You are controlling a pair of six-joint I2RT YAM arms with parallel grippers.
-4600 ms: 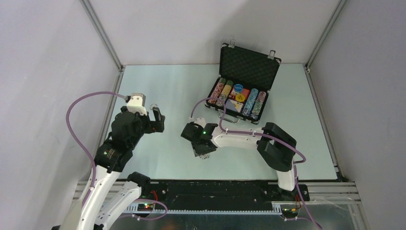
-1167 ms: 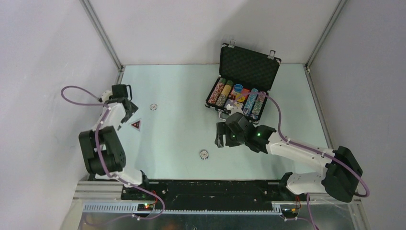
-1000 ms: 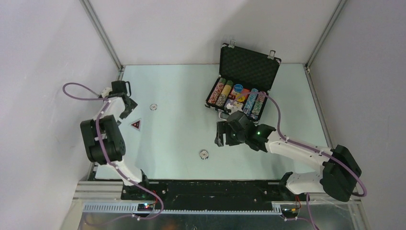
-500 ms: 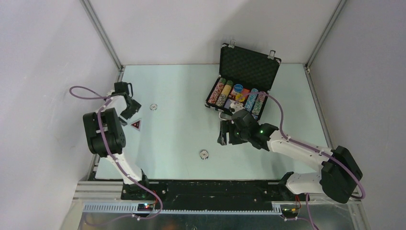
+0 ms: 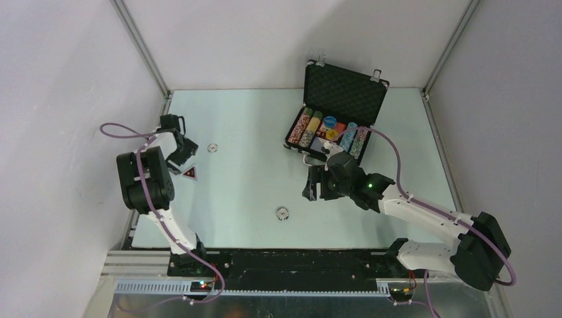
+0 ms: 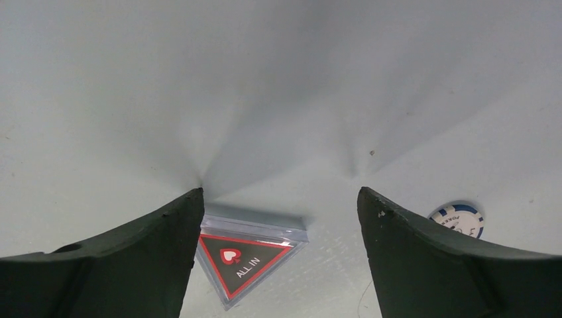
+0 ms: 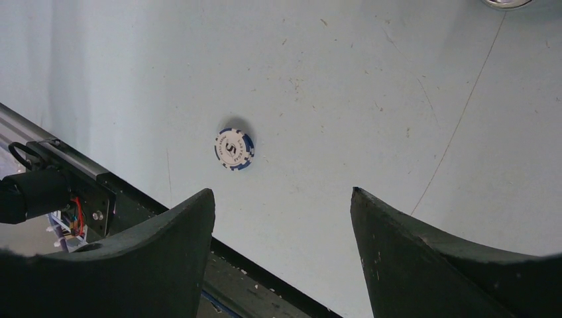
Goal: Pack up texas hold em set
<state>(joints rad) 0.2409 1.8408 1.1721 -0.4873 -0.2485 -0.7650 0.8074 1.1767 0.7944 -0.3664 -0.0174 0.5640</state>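
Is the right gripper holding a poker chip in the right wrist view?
No, the right gripper stands open and empty, and the blue-and-white chip lies flat on the table beyond it.

Black briefcase [image 5: 344, 93] open, far right; loose chip [image 5: 283, 213] centre; second chip [image 5: 213, 148] near flat triangular piece [image 5: 189, 173].

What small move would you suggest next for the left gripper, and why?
Probably lower the left gripper and close on the dark triangular ALL IN piece: it lies flat between the open jaws, not yet in the open black briefcase.
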